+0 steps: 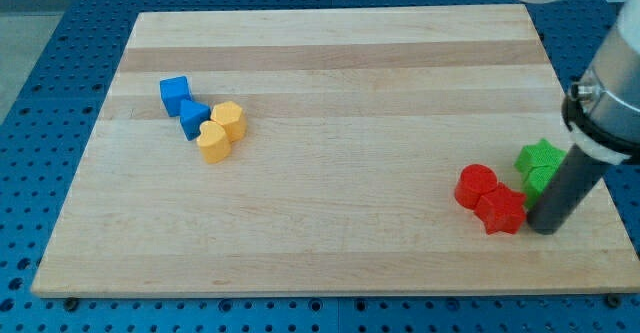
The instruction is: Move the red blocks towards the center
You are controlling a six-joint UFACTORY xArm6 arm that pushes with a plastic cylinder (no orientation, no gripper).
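Observation:
Two red blocks sit together at the view's lower right: a rounded red block (476, 185) and a star-like red block (501, 211) just below and right of it. My tip (543, 230) is at the lower end of the dark rod, right beside the star-like red block, on its right side, touching or nearly touching it. Two green blocks, one (541, 156) above the other (538, 179), lie just above my tip, partly hidden behind the rod.
The wooden board (330, 63) lies on a blue pegboard table. At the view's left are two blue blocks (175, 94) (194, 118) and two yellow blocks (229, 119) (213, 142), clustered together. The board's right edge is close to my tip.

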